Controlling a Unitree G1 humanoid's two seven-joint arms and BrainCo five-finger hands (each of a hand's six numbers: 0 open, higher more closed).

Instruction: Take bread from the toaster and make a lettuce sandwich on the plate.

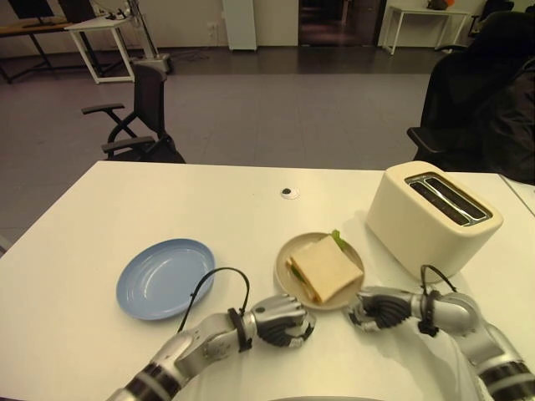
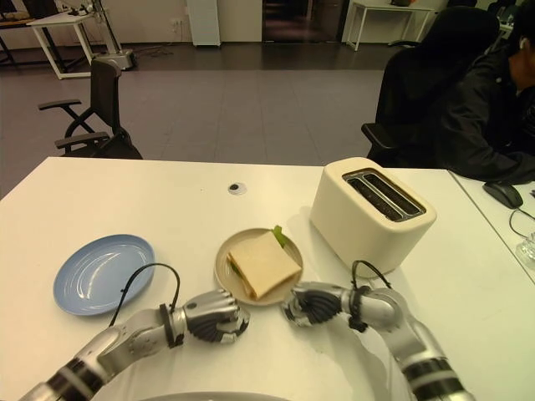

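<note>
A sandwich of two bread slices, with green lettuce poking out at its far edge, lies on a small beige plate at the table's middle. The cream toaster stands to the right of it with both slots empty. My left hand is moving quickly just over the table just in front of the plate's near left rim, fingers curled, holding nothing. My right hand is moving too, by the plate's near right rim, fingers curled too, nothing in it.
An empty blue plate lies to the left of the sandwich plate. A small round cable port is set in the white table further back. An office chair stands beyond the far edge.
</note>
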